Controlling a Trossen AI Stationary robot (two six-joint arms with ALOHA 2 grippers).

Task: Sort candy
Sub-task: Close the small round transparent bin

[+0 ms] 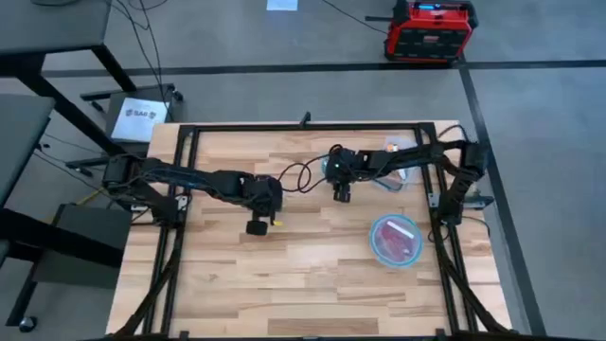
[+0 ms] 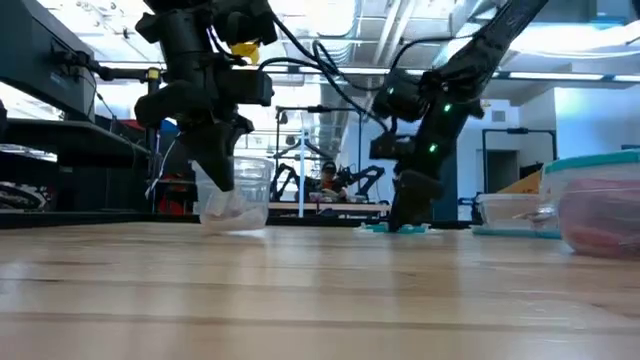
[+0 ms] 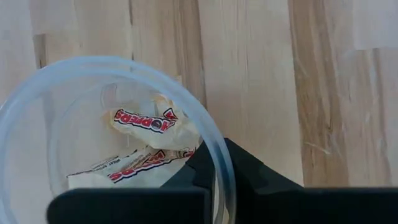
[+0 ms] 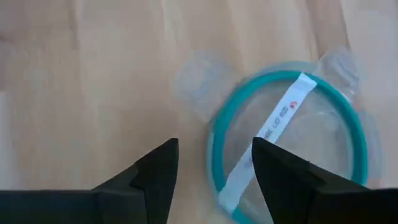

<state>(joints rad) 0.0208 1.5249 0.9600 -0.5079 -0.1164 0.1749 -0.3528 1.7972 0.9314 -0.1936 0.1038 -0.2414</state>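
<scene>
A: Left gripper (image 1: 256, 227) sits low over the middle-left of the table (image 1: 284, 275), right at a clear round cup (image 3: 93, 124).

B: And the wrist view shows why: its fingers (image 3: 205, 168) are closed on the cup's rim, one inside the wall and one outside, pinching the clear plastic between them.

A: Candy in there too. Two pale wrappers with red lettering (image 3: 146, 121) lie on the cup's bottom, one above the other, the lower one partly behind the finger.

B: From table height the cup (image 2: 235, 190) stands upright on the wood, with the pale sweets (image 2: 225, 208) showing through its wall.

A: Over to the right gripper (image 1: 342, 195), near the table's centre toward the far edge. Its fingers (image 4: 155, 174) stand well apart, gripping nothing.

B: Just ahead of them lies a clear lid with a teal ring (image 4: 292, 137) and a white sticker strip across it, flat on the wood.

A: And front right, a teal-rimmed container (image 1: 395, 239) holds reddish contents, probably more candy, though that's hard to make out from up there.
</scene>
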